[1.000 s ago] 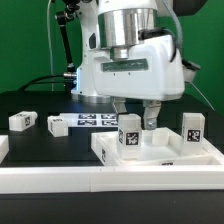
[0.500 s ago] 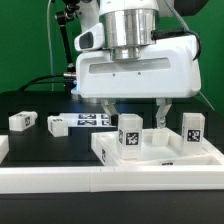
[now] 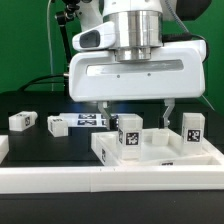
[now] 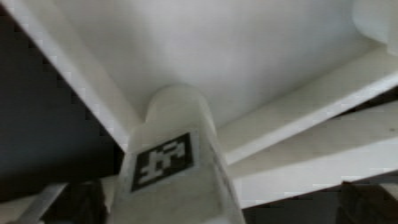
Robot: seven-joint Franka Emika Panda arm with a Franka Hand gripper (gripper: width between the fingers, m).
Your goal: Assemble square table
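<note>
Gripper (image 3: 135, 112) now broadside over leg (image 3: 128, 134), jaws wide.

Marker board (image 3: 88, 121) flat on black table (image 3: 35, 103); white rail (image 3: 50, 182) along front edge; green backdrop (image 3: 25, 40) behind.

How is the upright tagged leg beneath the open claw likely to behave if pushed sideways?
The leg looks tall on a narrow foot, so it would probably tip rather than slide, unless already fastened, which I cannot tell. It seems moulded plastic: likely stiff and light. Its smooth faces might slip in the claw.
</note>
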